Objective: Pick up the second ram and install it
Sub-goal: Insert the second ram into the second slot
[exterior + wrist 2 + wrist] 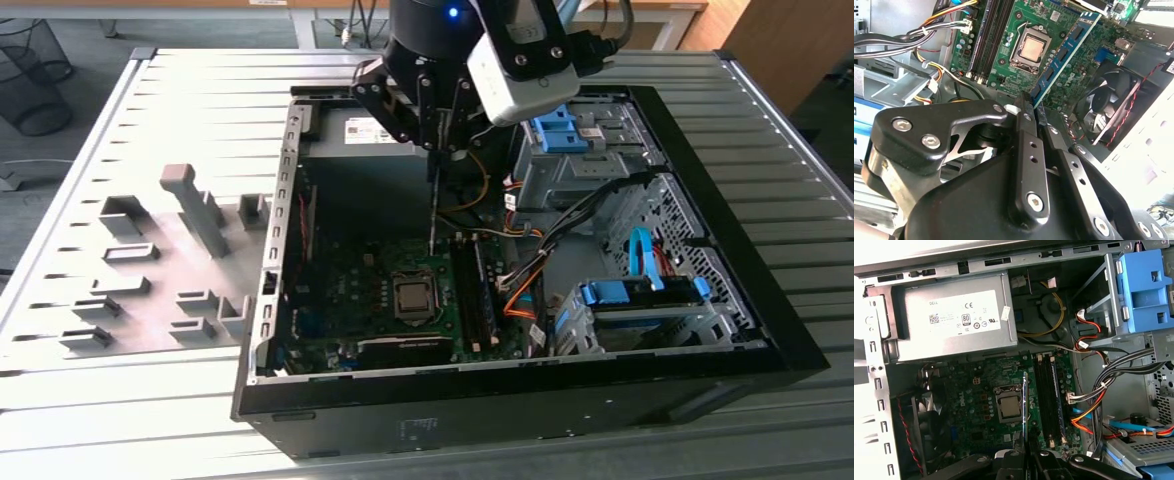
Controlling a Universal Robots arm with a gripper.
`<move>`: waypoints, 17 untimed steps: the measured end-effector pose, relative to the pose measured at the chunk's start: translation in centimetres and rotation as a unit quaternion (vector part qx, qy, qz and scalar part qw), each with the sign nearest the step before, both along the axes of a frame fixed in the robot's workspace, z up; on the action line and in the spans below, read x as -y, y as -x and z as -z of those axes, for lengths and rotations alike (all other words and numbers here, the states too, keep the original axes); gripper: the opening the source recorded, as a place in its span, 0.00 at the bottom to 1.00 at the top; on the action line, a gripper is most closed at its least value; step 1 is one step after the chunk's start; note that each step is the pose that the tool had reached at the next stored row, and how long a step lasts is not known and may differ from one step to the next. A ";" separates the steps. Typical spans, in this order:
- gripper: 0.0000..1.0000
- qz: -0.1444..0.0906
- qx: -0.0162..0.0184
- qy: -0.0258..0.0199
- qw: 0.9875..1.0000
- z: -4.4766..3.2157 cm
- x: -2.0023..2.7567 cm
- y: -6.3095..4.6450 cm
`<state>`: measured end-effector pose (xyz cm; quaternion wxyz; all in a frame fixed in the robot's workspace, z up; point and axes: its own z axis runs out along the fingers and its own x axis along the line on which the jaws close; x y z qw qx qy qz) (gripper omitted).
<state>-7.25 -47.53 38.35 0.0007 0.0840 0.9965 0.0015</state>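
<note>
1. The end effector [1033, 117] is clenched on the second ram [1066, 52], pinching one end.
2. The second ram hangs over the green board [979, 405] inside the computer case [747, 330].
3. It is just beside the silver chip socket [1010, 407] and near the long black slots [1051, 400].
4. The case sits on the table [134, 130].

A lab or workshop corner of an office — an open PC case [747, 330] lies on a ribbed metal desk [200, 110] with grey holder blocks [200, 215] fixed near its edge, wire wastebaskets [34, 75] on the grey floor, wooden furniture [781, 40] behind.
</note>
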 end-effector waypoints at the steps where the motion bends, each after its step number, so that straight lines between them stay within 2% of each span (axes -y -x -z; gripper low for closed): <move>1: 0.14 0.000 0.000 0.000 1.000 0.03 0.00 0.0; 3: 0.14 -0.003 0.000 0.000 1.000 0.07 0.00 -0.1; 7: 0.14 -0.030 0.000 0.000 1.000 0.23 0.00 -0.1; 17: 0.14 -0.031 0.000 0.000 1.000 0.82 0.00 -0.3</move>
